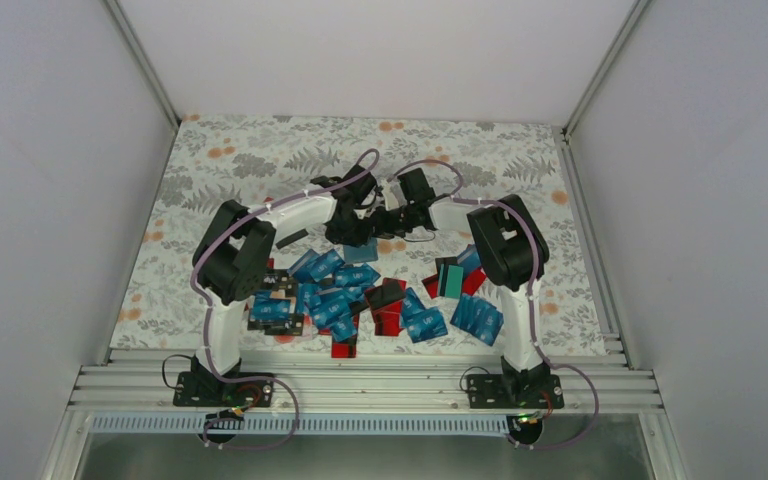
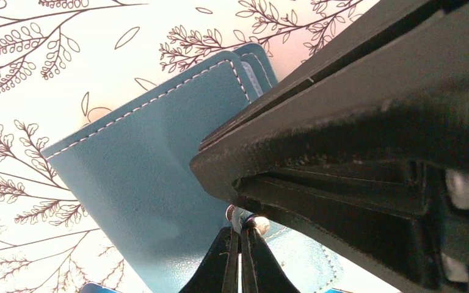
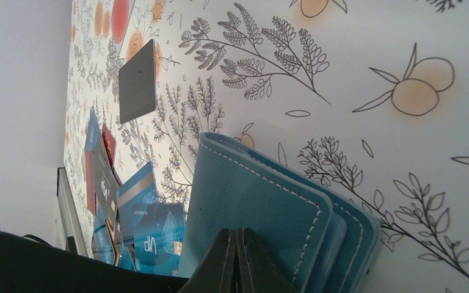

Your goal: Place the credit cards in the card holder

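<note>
card holder point(image 2: 146, 183) flat, just beyond credit cards point(image 1: 332, 305), between both arms | left gripper point(image 2: 239, 259), right gripper point(image 3: 238, 259) closed tight at its edge, flap pinch unclear | light, soft, floppy; likely best taken by stitched rim

Plain white walls point(image 1: 40, 200) enclose three sides; a white cloth printed with grey ferns and orange fruit point(image 1: 260, 150) covers the counter point(image 1: 520, 160); aluminium rails point(image 1: 380, 385) edge it.

Teal-blue rectangular stitched card holder point(image 2: 140, 183): leather-like, smooth, faintly sheened.
Blue rectangular credit cards point(image 3: 159, 235): glossy plastic.
Floral-printed table cover point(image 3: 354, 55): matt, smooth.
</note>
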You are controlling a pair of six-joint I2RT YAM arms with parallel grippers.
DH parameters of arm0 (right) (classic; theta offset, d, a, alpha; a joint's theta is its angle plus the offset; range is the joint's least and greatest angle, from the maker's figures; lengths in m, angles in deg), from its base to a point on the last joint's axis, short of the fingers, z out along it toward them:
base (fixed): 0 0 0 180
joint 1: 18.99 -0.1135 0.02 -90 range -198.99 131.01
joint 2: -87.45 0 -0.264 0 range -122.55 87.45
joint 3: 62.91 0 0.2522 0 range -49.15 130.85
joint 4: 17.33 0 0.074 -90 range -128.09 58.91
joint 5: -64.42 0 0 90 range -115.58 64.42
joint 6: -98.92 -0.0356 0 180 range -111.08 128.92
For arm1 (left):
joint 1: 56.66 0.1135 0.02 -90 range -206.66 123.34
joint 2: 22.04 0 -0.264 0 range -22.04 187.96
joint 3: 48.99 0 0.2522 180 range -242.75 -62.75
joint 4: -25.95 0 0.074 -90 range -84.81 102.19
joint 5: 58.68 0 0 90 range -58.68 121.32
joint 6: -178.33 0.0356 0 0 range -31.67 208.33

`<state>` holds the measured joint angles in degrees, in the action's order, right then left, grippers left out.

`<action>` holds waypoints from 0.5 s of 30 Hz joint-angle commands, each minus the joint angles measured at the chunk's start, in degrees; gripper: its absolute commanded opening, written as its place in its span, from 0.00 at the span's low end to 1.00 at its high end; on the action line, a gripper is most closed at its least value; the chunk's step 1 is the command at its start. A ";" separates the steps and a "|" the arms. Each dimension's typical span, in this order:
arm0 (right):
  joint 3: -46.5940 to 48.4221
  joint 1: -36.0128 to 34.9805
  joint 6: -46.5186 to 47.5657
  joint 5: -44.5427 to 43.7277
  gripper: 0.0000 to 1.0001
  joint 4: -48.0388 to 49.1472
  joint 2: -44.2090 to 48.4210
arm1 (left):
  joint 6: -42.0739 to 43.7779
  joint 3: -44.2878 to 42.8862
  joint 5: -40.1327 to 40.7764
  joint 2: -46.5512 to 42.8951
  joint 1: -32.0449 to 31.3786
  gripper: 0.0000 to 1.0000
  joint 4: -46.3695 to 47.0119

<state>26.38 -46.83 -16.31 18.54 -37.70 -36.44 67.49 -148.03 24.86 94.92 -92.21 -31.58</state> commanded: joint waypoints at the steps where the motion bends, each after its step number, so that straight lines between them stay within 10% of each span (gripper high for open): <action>1: -1.18 -0.29 1.11 -10.19 0.04 -6.23 -5.32 | -0.52 1.40 0.80 1.09 -0.05 0.02 -1.96; 15: -0.75 -0.29 1.35 -10.03 0.04 -7.16 -3.23 | -0.54 1.30 -1.90 0.29 -0.05 0.02 0.89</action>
<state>26.79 -46.83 -16.20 18.51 -38.16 -36.62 66.66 -145.01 23.68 93.79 -92.08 -27.93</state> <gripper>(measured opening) 0.044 0.026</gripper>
